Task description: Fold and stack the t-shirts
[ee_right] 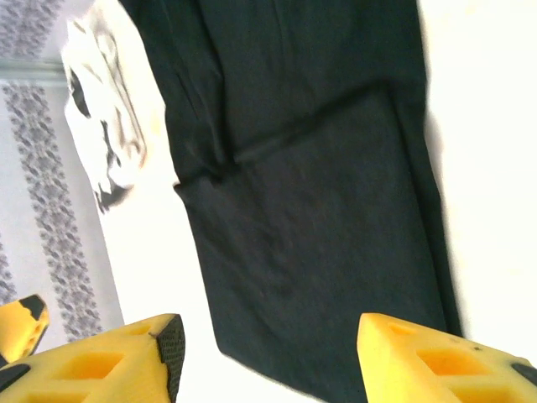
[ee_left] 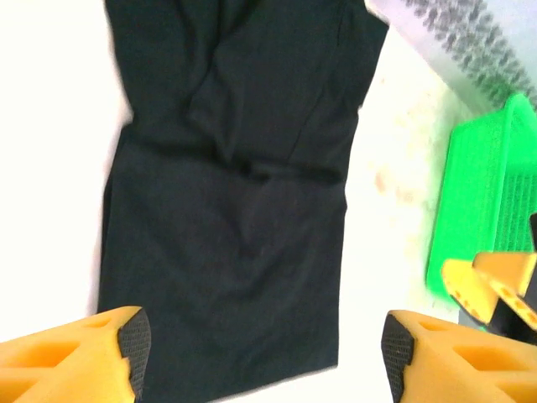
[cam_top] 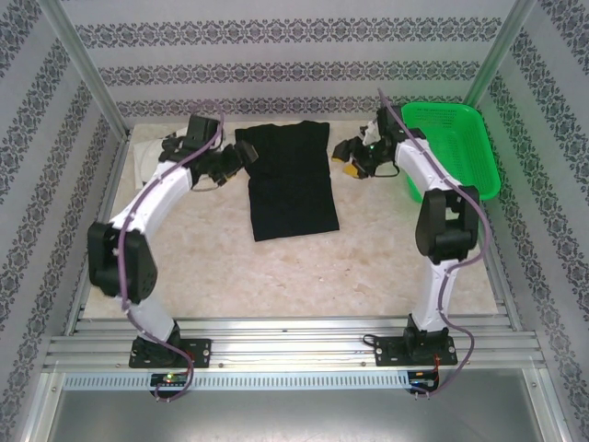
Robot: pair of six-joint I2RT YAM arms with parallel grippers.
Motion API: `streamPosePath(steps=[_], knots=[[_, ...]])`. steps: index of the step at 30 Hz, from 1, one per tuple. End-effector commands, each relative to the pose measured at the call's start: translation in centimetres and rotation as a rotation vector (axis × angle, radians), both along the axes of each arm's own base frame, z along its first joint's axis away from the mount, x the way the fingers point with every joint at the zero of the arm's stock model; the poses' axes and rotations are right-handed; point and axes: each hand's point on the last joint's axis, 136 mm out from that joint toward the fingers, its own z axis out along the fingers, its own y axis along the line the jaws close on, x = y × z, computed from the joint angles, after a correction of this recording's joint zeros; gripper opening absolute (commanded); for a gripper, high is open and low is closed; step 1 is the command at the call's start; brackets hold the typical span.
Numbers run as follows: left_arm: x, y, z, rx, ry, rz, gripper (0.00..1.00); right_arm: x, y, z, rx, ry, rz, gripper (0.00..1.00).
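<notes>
Black t-shirt [cam_top: 290,184]: flat on bench [cam_top: 368,276], narrowed lengthwise, apparently awaiting its crosswise fold. Left hand [ee_left: 264,344], right hand [ee_right: 268,344]: wide open, empty, flanking it. White t-shirt [ee_right: 105,134]: set aside, folded.

White walls with grey floral-patterned stripes [cam_top: 294,37] enclosed a pale beige speckled table [cam_top: 294,276], framed by silver aluminium posts [cam_top: 89,69] under bright, even light.

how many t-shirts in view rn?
2. A black shirt lies flat at the far middle of the table. A white shirt with black marks sits folded beside it, by the patterned wall. The right arm hides part of the basket, so another could be there.
</notes>
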Motion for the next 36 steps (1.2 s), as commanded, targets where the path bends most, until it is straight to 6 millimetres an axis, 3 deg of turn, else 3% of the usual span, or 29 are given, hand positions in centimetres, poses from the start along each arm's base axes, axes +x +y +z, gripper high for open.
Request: streamPosePath(steps=[1, 6, 10, 18, 24, 36], knots=[[-5.6, -0.6, -4.4, 0.043, 0.137, -0.033, 0.76, -4.2, -0.4, -3.2, -0.067, 0.045, 0.057, 0.58], [-10.8, -4.1, -8.7, -0.003, 0.241, -0.061, 0.75, -8.5, -0.4, -7.2, -0.063, 0.135, 0.065, 0.58], [-12.3, -5.7, -11.3, -0.020, 0.281, -0.043, 0.73, -10.3, -0.1, -9.0, -0.068, 0.165, 0.071, 0.58], [-11.0, -6.0, -13.8, -0.042, 0.272, 0.039, 0.70, -11.4, 0.5, -10.7, -0.074, 0.194, 0.098, 0.57], [-10.2, -6.4, -15.4, -0.045, 0.287, 0.071, 0.66, -10.7, 0.7, -11.5, -0.065, 0.205, 0.087, 0.56], [-10.1, -5.2, -16.3, 0.011, 0.287, 0.112, 0.60, -11.1, 2.0, -12.5, -0.058, 0.237, 0.104, 0.52]])
